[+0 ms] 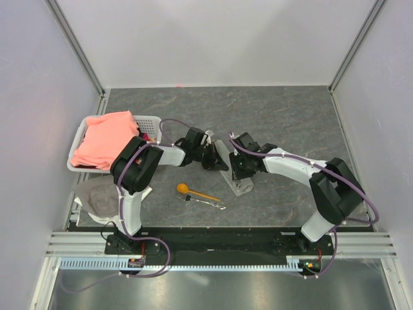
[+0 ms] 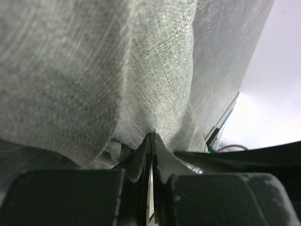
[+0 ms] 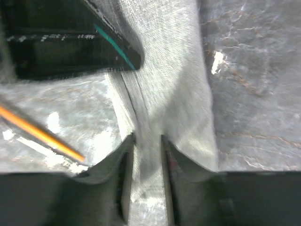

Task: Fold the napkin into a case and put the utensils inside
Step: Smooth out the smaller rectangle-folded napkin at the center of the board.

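Fingers (image 2: 141, 157) of my left gripper (image 2: 151, 139) are pinched together on a fold of the napkin (image 2: 117, 70). My right gripper (image 3: 145, 141) stands narrowly parted, with the cloth lying in the gap. Napkin sits mid-table (image 1: 290, 116) as a narrow folded strip running near to far between both grippers. Orange spoon (image 1: 197, 192) and fork (image 1: 208, 203) lie left of its near end.

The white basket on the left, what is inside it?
A salmon-pink cloth fills the white basket. Whatever lies under the cloth is covered, and the left arm hides the basket's near right corner.
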You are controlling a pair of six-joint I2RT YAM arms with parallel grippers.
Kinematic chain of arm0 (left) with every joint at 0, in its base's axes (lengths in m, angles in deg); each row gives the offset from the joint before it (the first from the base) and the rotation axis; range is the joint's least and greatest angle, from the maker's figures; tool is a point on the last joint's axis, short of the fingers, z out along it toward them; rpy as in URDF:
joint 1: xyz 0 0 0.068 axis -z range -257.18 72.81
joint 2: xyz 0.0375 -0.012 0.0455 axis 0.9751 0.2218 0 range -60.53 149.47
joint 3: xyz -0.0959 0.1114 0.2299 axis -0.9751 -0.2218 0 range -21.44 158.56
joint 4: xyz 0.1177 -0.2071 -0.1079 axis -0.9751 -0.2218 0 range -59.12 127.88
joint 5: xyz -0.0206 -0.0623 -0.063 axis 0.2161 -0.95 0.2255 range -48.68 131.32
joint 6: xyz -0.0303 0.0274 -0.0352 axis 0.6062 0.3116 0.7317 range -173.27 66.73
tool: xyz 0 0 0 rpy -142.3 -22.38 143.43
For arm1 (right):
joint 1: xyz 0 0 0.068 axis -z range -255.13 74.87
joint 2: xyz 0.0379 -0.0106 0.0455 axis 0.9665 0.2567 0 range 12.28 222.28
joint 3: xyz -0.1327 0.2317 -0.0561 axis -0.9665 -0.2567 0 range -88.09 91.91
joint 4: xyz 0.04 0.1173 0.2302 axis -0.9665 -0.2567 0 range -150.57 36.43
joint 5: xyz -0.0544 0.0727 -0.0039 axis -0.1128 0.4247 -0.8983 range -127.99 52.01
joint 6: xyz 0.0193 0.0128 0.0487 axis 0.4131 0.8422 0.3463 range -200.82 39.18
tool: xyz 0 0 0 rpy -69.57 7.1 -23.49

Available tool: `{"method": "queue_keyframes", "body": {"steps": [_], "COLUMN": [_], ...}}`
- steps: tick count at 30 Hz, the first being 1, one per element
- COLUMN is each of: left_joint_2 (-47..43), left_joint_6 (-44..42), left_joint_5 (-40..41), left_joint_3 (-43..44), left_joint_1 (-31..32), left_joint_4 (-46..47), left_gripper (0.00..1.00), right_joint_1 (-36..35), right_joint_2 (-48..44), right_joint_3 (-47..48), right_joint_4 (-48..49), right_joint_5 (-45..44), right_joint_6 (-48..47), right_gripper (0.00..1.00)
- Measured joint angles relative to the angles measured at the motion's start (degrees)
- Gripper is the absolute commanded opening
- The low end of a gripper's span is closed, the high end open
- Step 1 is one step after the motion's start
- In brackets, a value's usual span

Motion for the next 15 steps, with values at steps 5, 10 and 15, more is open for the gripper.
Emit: {"method": "queue_keyframes", "body": {"steps": [5, 10, 15], "left_joint_2": [0.0, 0.0, 0.0], "left_joint_6": [-3.0, -3.4, -3.5], "left_joint_5": [-2.3, -2.7, -2.7], "left_joint_3": [0.0, -0.1, -0.4], "left_joint_1": [-1.4, -1.5, -1.5], "left_joint_4": [-1.1, -1.0, -0.2], "left_gripper": [0.06, 0.06, 0.06], "right_joint_1": [3.3, 5.2, 5.2], "right_joint_2": [-3.9, -2.6, 1.2], "right_joint_3": [0.4, 3.4, 0.7], "right_joint_4": [-1.1, -0.9, 7.7], "right_joint_5": [4.3, 7.9, 13.6], "right_joint_6": [0.0, 0.2, 3.3], "right_gripper": [0.53, 0.33, 0.11]}}
